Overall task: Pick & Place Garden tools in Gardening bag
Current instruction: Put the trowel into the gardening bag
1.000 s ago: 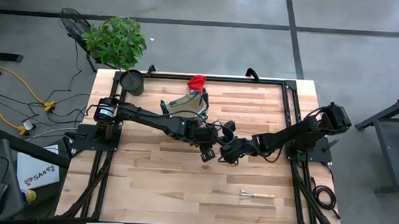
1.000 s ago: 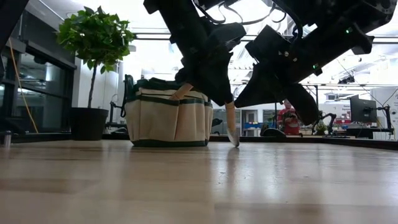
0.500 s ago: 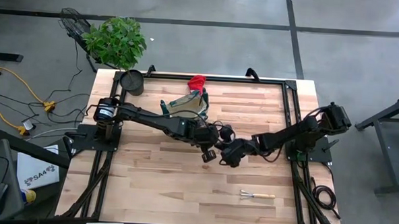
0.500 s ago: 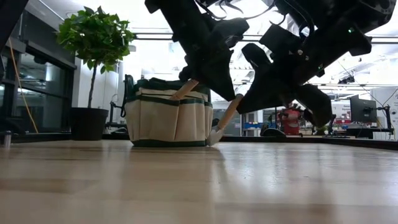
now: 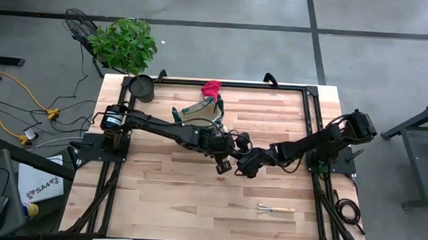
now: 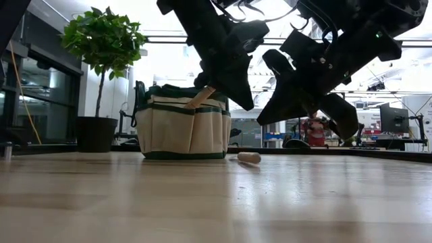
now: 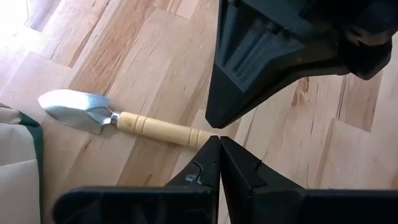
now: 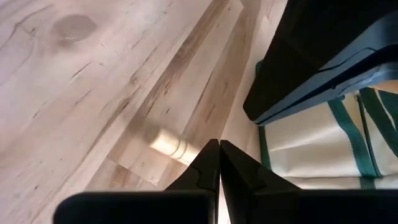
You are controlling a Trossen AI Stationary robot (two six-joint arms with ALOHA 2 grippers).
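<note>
Left gripper [image 7: 219, 163]: fingers pressed together on nothing, hovering mid-table above the wooden handle of the trowel [image 7: 124, 118].
Right gripper [image 8: 219, 167]: also closed and empty, nose to nose with the left one, just above the same handle.
Trowel: flat on the table [image 5: 160, 190], free of both grippers, blade pointing toward the gardening bag [image 5: 200, 112] and lying just beside its base.
Gardening bag: upright toward the table's far edge, a wooden handle [image 6: 200, 98] poking from its mouth, the red glove [image 5: 211, 86] at its far rim.
Mini rake [image 5: 276, 209]: alone near the front edge, well apart from the bag.
Progress: partway by the look of it; at least one tool is bagged, trowel and rake remain.
</note>
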